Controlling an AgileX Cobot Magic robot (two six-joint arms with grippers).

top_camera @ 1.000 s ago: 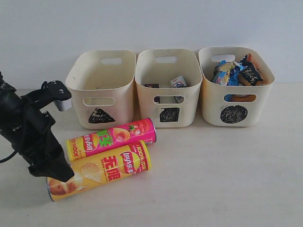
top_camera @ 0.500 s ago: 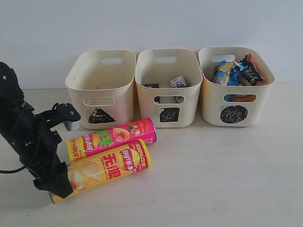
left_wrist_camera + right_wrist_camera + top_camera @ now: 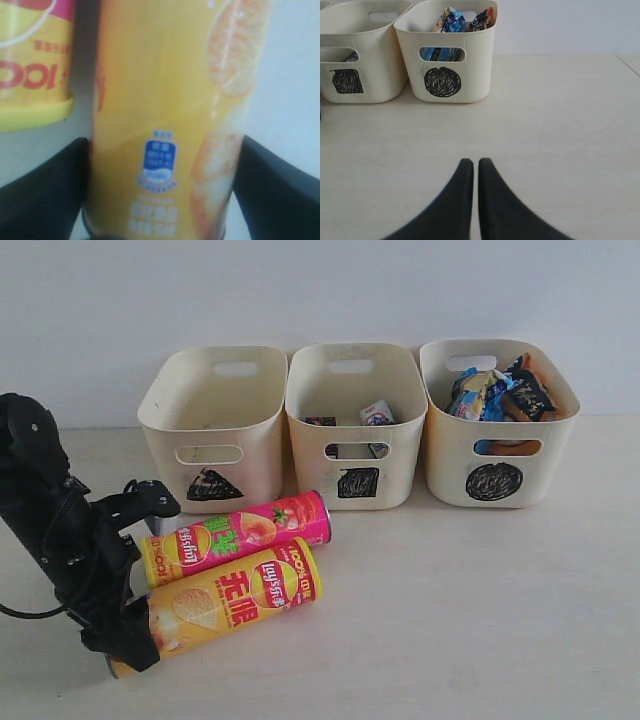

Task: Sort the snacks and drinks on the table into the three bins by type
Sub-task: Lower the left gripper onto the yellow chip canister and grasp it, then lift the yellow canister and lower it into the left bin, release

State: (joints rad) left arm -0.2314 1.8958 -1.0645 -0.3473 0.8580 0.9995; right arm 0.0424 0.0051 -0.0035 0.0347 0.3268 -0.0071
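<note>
The left claw point(image 3: 165, 150) is set astride the yellow-orange Lay's tube point(image 3: 225, 605), one finger point(image 3: 45, 190) on each flank near one end of the tube. Contact appears to be made on both sides, but whether the tube is truly clamped cannot be told. The tube is lying on its side on the table point(image 3: 480, 620), most of its length reaching away from the claw towards the bins. The pink-yellow Lay's tube point(image 3: 235, 532) lies just beside the claw's outer finger, parallel and close.

The step in hand is judged to be the pick-up of this tube. Since it is taken near one end, sagging of the free end should be expected; a firm, square squeeze and a slow lift are advised, and the neighbouring tube should not be nudged into rolling. The triangle-marked bin point(image 3: 262, 465), just beyond the claw, is judged the target, as cartons are seen in the square-marked bin point(image 3: 400, 465) and packets in the circle-marked bin point(image 3: 450, 465) farthest from it.

The right claw point(image 3: 471, 167) is held closed on nothing, well apart over bare table.

The surface is pale, smooth and faintly grained; a plain whitish wall point(image 3: 320, 290) is seen behind the bins
</note>
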